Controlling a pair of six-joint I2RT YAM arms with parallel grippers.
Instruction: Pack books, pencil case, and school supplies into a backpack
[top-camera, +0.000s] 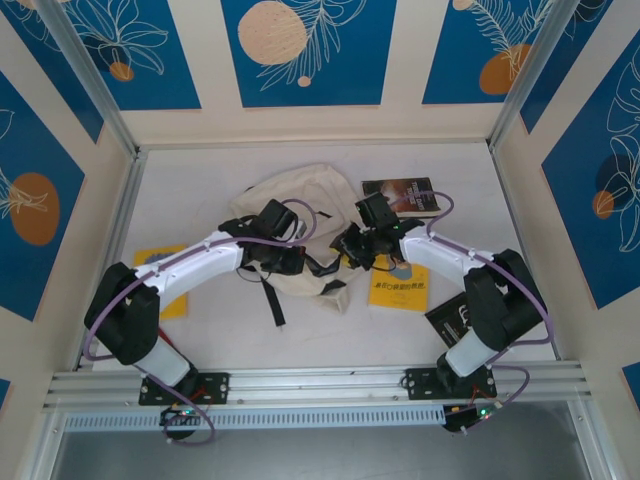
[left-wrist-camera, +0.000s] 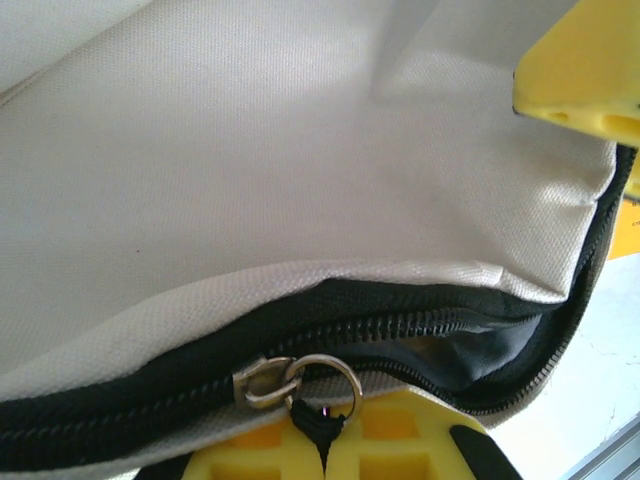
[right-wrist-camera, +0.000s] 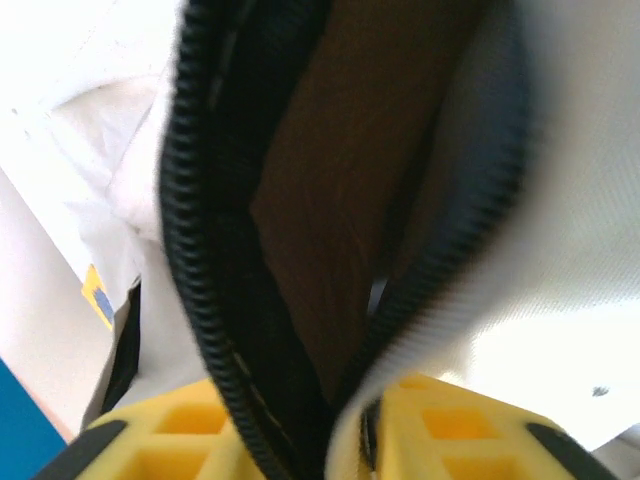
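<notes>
From above, the cream backpack (top-camera: 300, 190) lies mid-table, books (top-camera: 398, 290) around it. Left wrist: the left gripper (left-wrist-camera: 322, 440) pinches the zip pull (left-wrist-camera: 262, 383), jaws pressed together. Right wrist, blurred: the right gripper (right-wrist-camera: 350, 440) seems to be closing on the backpack's open zip edge.

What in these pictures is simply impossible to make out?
Inside the backpack: right wrist view, blurred and dark; the brown shape within is unclear.
The left yellow book: top view, mostly covered by the left arm.
The black book: top view, partly covered by the right arm.
The brown book: top view, lettering too small to read.
</notes>
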